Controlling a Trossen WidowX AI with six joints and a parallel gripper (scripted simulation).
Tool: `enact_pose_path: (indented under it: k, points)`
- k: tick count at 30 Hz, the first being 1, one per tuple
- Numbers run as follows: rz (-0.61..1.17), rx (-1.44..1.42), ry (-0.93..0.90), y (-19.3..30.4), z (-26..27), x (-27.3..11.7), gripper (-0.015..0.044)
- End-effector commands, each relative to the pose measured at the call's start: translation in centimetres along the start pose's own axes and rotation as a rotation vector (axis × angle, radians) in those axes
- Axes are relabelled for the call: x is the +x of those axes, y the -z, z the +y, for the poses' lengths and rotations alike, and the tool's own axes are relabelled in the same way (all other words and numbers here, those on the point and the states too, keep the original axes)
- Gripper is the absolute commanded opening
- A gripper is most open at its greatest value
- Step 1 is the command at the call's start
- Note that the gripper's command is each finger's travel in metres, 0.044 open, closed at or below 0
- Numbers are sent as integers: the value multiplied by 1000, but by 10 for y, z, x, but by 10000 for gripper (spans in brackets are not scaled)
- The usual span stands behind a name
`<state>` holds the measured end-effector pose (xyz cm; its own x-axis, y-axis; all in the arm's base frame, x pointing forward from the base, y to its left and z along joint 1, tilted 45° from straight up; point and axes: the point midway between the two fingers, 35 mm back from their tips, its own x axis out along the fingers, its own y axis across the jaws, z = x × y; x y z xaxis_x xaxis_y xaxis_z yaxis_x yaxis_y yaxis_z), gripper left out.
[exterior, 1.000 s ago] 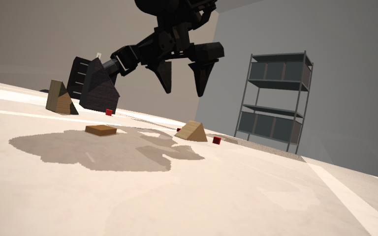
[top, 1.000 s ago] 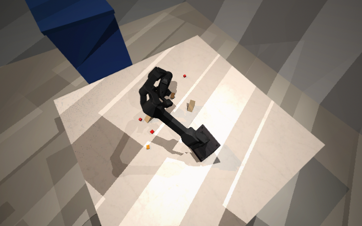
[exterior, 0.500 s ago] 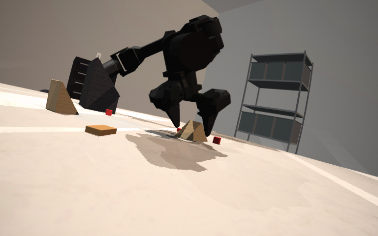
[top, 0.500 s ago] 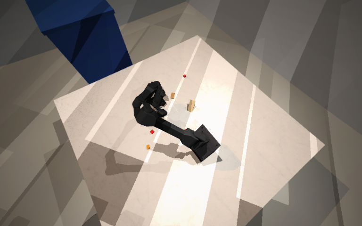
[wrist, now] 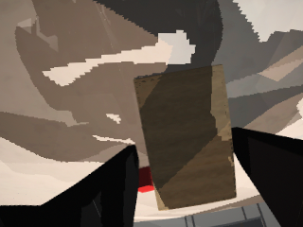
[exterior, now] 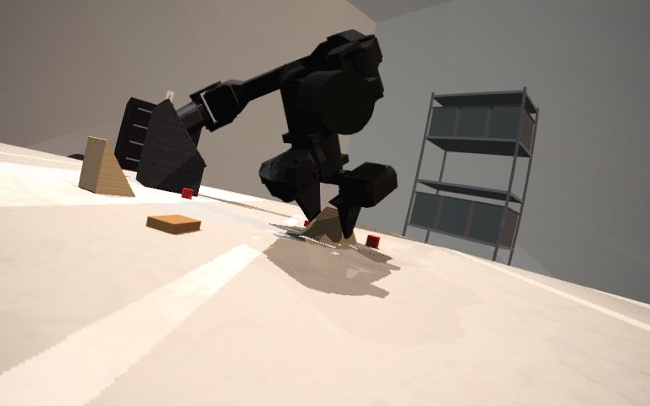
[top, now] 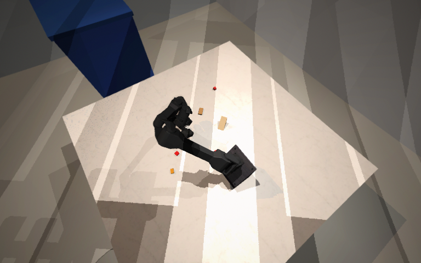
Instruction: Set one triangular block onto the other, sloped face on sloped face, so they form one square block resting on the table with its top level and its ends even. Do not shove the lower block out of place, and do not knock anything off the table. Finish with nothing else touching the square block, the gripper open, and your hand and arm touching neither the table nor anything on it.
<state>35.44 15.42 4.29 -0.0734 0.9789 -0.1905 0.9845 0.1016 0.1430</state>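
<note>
Tabletop (top: pixel 310 161) (exterior: pixel 191 335) (wrist: pixel 28 175): tri. block (exterior: pixel 322 227) (wrist: pixel 187 142) btwn hand's (exterior: pixel 329 228) (wrist: pixel 185 138) fingers.

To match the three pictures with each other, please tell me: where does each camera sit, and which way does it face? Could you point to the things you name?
Top: high above the table, facing down; it shows the arm (top: pixel 198 149) (exterior: pixel 262 82) from base to hand.
Exterior: low, near table height, facing across the table toward the shelf rack (exterior: pixel 520 143); arm and gripper (top: pixel 189 122) (exterior: pixel 330 228) (wrist: pixel 184 144) show.
Wrist: on the hand, facing past the fingers at a triangular block (exterior: pixel 322 229) (wrist: pixel 189 142).
Exterior and wrist share that block between the fingers.
</note>
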Motion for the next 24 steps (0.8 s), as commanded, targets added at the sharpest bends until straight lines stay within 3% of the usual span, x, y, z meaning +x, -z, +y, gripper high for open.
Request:
enact_pose_path:
  k: [1,9,14,24]
  points:
    - [0,0,1,0,0,0,177]
    - [0,0,1,0,0,0,124]
    - [-3,2,-1,1,0,-2,0]
    - [-30,32,-24,22,2,-37,0]
